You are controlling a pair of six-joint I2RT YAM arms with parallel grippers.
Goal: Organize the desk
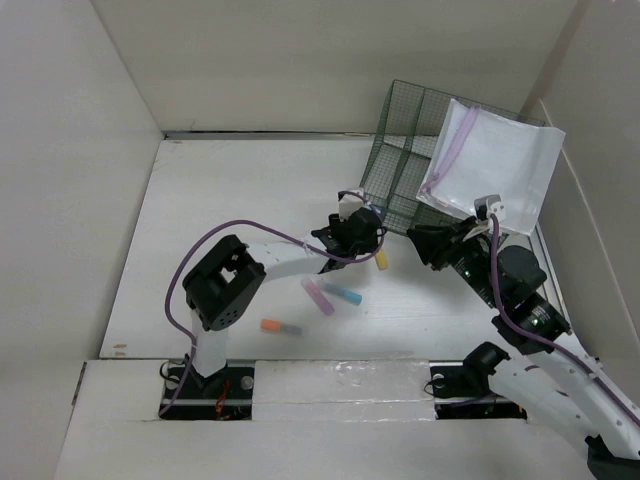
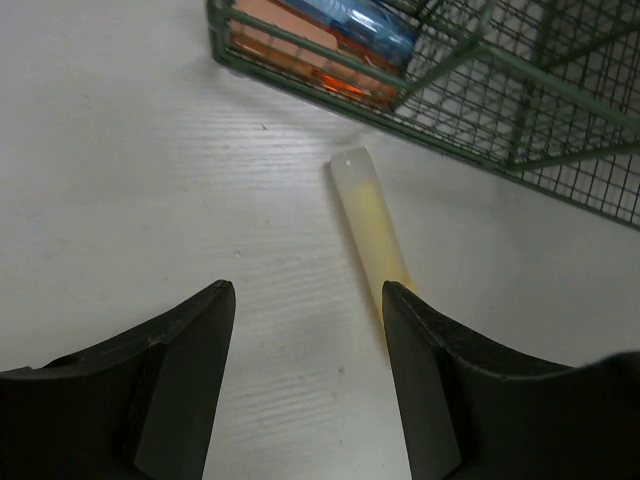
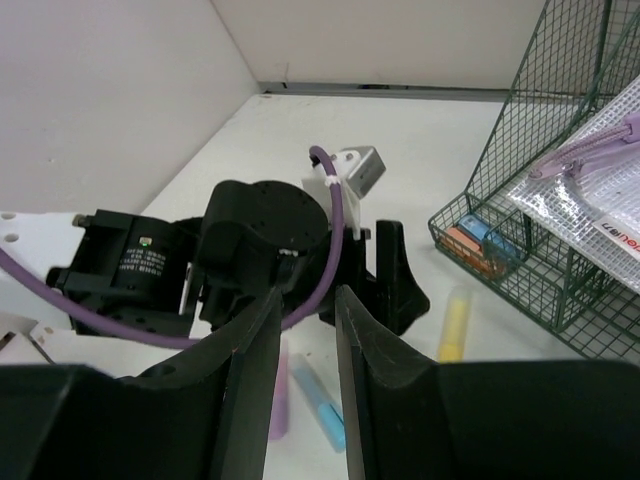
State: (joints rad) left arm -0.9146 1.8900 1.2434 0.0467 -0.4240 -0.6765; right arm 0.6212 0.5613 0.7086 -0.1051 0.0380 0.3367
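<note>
The left pincer [image 2: 305, 300] hovers low over the large matte white desk [image 1: 250, 190], which spreads between white wall panels. Its two black fingers stand well apart with nothing between them. A pale yellow plastic highlighter [image 2: 370, 225] lies on the desk with one end right at the tip of one finger; I cannot tell whether they touch. Just beyond stands a green wire-mesh organizer basket [image 2: 500, 90], with a clear zip pouch with purple trim [image 1: 495, 165] resting on top. The right pincer [image 3: 307, 295] hangs near the left wrist, its fingers a narrow gap apart and gripping nothing. Pink [image 1: 318, 296], blue [image 1: 343, 295] and orange [image 1: 280, 326] markers lie nearer the arm bases.
</note>
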